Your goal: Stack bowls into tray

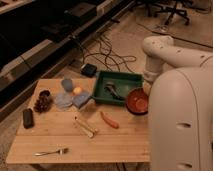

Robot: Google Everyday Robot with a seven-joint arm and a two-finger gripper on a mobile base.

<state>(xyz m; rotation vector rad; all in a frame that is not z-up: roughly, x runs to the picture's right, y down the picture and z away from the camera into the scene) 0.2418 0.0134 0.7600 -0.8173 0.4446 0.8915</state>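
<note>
A red-orange bowl (137, 100) with a darker rim is at the right front corner of the dark green tray (131, 78), overlapping the tray's edge. I cannot tell whether it rests there or is held. A grey-dark object (113, 90) lies inside the tray. My white arm (159, 52) comes down from the right. Its gripper (148, 83) ends just above the bowl's far right rim, partly hidden by my body. A small blue bowl (67, 84) stands on the table to the left of the tray.
On the wooden table (60, 137) lie an orange ball (77, 90), a blue sponge (82, 99), a brown cluster (43, 103), a black box (28, 118), a fork (50, 151), pale sticks (85, 126) and a red carrot-like piece (110, 120). Cables (107, 52) run on the floor behind.
</note>
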